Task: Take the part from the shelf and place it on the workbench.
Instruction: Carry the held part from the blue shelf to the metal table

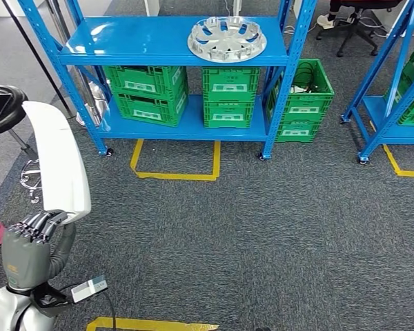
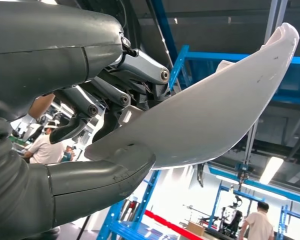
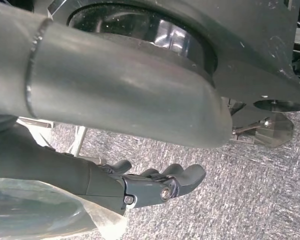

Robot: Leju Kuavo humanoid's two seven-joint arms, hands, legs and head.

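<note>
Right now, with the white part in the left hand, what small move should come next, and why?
Probably turn away from the blue shelf to find the workbench. The left hand already holds the white part upright, and ahead there are the shelf, green crates and a silver wheel cover.

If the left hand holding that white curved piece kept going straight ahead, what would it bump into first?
Probably the blue shelf; only open carpet lies between it and the left hand gripping the white part, though depth is uncertain.

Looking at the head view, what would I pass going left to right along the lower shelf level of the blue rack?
Stacked green crates → a second, narrower stack of green crates → a green crate holding dark cables, standing just outside the blue rack.
</note>
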